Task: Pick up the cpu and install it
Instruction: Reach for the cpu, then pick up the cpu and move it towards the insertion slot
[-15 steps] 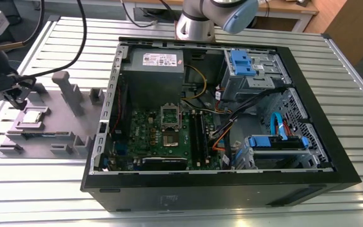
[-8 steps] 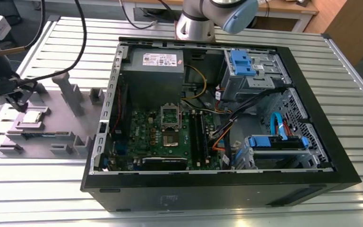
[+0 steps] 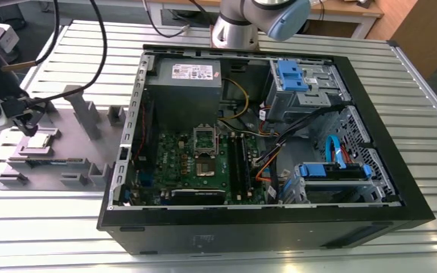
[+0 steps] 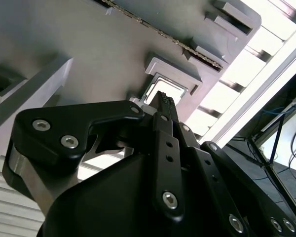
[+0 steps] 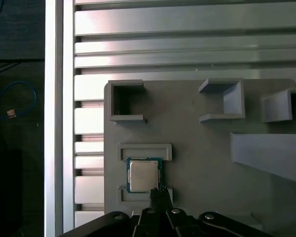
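The cpu is a small square chip with a pale metal top. It lies flat in a shallow nest of the grey fixture plate. In the exterior view the cpu sits on that plate at the exterior view's left, outside the computer case. My gripper hovers just above one edge of the chip, its black fingers pressed together with nothing between them. The second wrist view shows the gripper close over the cpu. The green board in the case carries the dark socket frame, its lid raised.
The open black computer case fills the middle of the slatted metal table. Tall grey fixture blocks stand on the plate between the gripper and the case wall. Black cables hang over the plate.
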You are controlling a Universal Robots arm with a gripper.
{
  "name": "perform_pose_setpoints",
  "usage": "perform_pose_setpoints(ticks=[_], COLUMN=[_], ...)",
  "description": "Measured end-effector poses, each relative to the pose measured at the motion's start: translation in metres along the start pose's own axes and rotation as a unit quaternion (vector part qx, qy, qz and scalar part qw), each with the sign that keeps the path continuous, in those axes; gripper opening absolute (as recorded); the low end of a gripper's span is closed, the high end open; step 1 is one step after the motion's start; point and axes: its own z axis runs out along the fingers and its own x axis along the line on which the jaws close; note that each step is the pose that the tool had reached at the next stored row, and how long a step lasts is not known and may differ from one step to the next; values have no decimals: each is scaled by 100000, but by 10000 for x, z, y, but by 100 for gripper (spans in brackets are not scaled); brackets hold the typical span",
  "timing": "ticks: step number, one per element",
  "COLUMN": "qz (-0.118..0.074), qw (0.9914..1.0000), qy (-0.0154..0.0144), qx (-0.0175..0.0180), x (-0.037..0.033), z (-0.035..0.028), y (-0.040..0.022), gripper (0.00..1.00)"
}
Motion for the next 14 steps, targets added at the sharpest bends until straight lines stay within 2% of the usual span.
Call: perform_pose_setpoints(ticks=[3,14], qz=[5,10], qw=[100000,100000], qy=[8,9], qx=[154,162], x=[-1,-1], z=[35,42], y=[-2,-3], gripper=[10,10])
